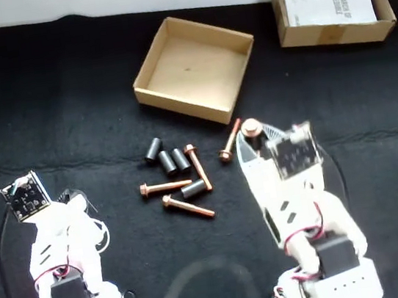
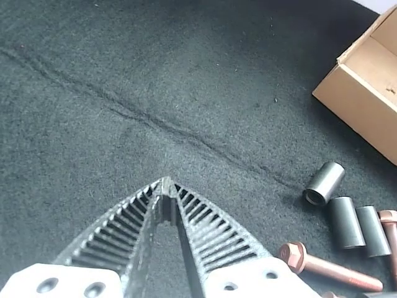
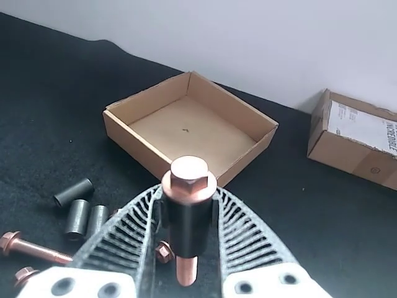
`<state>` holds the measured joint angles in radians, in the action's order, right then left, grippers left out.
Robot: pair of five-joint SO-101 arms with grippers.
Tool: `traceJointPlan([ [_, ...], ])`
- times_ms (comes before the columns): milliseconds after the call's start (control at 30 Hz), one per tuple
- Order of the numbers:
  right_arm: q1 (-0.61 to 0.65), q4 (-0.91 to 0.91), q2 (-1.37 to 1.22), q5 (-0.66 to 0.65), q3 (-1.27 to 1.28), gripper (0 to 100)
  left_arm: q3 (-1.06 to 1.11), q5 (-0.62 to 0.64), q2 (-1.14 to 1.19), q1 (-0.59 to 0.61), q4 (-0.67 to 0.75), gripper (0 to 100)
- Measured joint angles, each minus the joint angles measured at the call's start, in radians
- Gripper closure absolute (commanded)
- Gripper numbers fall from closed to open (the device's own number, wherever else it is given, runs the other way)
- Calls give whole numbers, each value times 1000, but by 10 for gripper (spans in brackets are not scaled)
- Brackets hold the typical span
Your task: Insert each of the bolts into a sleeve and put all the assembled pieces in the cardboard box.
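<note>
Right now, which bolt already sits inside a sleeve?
The bolt in the right gripper: a dark sleeve wraps its shank; the loose bolts lie bare.

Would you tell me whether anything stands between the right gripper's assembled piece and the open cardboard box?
Nothing visible does. The right gripper holds the sleeved bolt just short of the cardboard box; only the box's near wall needs clearing. One loose bolt lies flat beside the gripper.

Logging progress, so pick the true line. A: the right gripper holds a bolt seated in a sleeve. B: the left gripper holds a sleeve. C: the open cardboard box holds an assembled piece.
A: the right gripper clamps a dark sleeve with a copper bolt through it; the cardboard box is empty, the left gripper shut on nothing.
</note>
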<state>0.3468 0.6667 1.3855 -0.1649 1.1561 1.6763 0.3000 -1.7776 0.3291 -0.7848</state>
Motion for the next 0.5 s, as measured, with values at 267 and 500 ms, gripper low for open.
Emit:
traceJointPlan([
  [267, 0, 0, -419, 0, -255, 992, 0, 0, 0, 0, -3, 991],
  [500, 0, 0, -783, 0, -471, 992, 0, 0, 0, 0, -3, 991],
])
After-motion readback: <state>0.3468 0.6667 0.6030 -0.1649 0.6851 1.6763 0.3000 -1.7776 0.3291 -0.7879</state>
